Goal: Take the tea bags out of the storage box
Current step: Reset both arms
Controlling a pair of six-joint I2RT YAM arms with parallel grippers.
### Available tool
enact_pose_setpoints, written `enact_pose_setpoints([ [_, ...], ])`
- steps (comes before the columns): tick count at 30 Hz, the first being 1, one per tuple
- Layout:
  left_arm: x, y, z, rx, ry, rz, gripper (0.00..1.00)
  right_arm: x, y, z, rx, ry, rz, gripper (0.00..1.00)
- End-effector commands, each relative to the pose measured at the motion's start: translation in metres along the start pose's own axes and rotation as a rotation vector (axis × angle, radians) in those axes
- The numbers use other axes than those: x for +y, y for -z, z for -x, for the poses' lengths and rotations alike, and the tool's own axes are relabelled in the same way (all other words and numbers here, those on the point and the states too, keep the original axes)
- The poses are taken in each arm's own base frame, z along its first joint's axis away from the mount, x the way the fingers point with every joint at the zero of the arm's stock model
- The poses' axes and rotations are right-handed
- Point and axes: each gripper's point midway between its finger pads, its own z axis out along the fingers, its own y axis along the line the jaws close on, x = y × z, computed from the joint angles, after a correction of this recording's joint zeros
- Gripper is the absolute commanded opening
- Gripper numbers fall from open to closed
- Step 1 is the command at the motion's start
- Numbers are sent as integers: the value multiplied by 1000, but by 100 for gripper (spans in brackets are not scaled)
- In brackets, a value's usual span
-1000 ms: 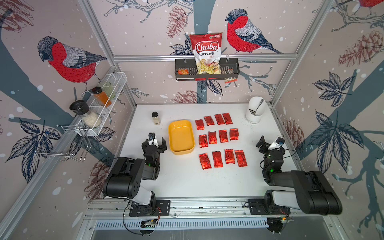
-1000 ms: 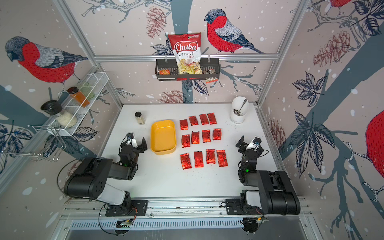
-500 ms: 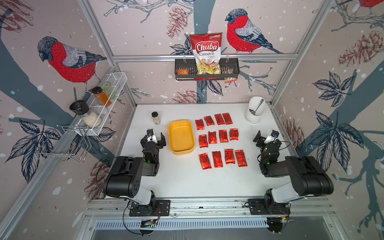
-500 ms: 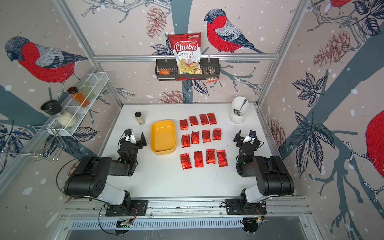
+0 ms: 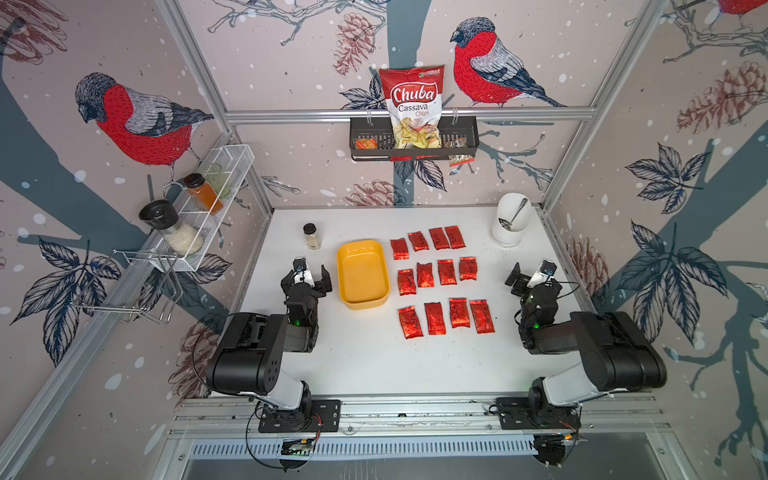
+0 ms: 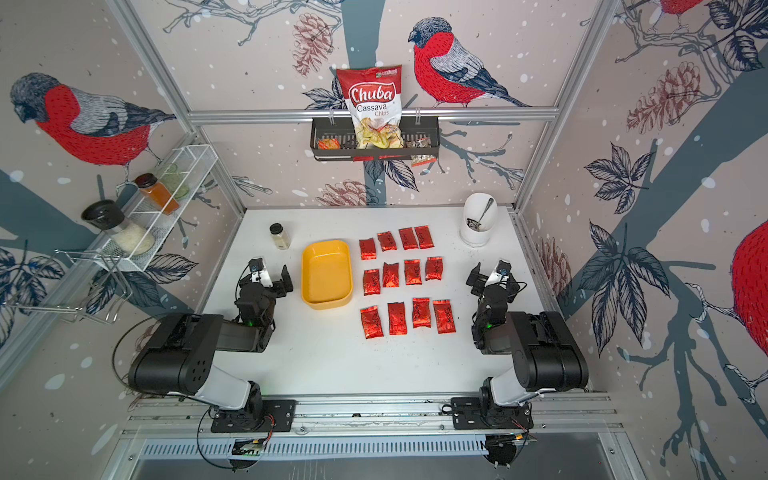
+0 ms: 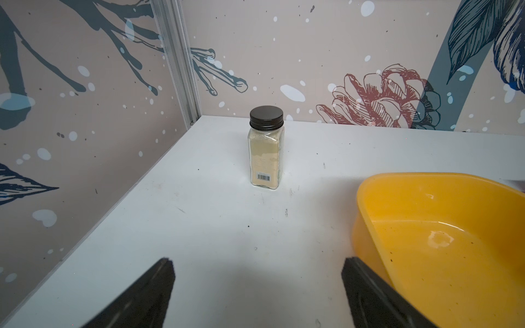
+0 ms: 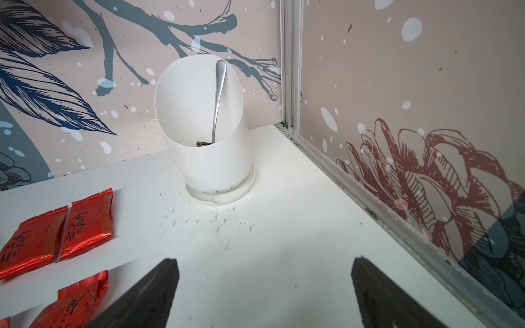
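White tabletop, scuffed and speckled, runs back from an aluminium rail where both arm bases are bolted.

- Left gripper: low over the table just beside the storage box, jaws wide apart, nothing between them. The left wrist view shows bare table between the fingers, with a corner of the box close to one finger; whether they touch I cannot tell.
- Right gripper: near the right-hand wall, jaws wide apart and empty, well apart from the sachets.
- Storage box: upright and near mid-table. Its floor is bare in both top views.
- Tea bags: twelve, flat on the table in three rows of four, beside the box on the right arm's side. None overlaps the rim.

Judgement: unloading looks finished, with every sachet out. No pick remains. The next move is likely only to draw both arms clear without brushing the rows or nudging the box.

Farther back, a spice jar stands behind the left gripper. A white holder with a spoon sits in the far right corner, with loose dark flecks on the table before it.

The walls carry bullfinch and pine-cone paper. A black basket on the back wall holds a Chuba bag, and a wire rack hangs on the left wall.
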Motion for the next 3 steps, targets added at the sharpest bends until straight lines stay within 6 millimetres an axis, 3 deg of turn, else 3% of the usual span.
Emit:
enact_pose_setpoints([
  [1, -1, 0, 7, -27, 7, -10, 96, 2, 0, 6, -20, -18, 12, 100],
  [3, -1, 0, 8, -29, 8, -9, 96, 2, 1, 6, -15, -19, 13, 100],
])
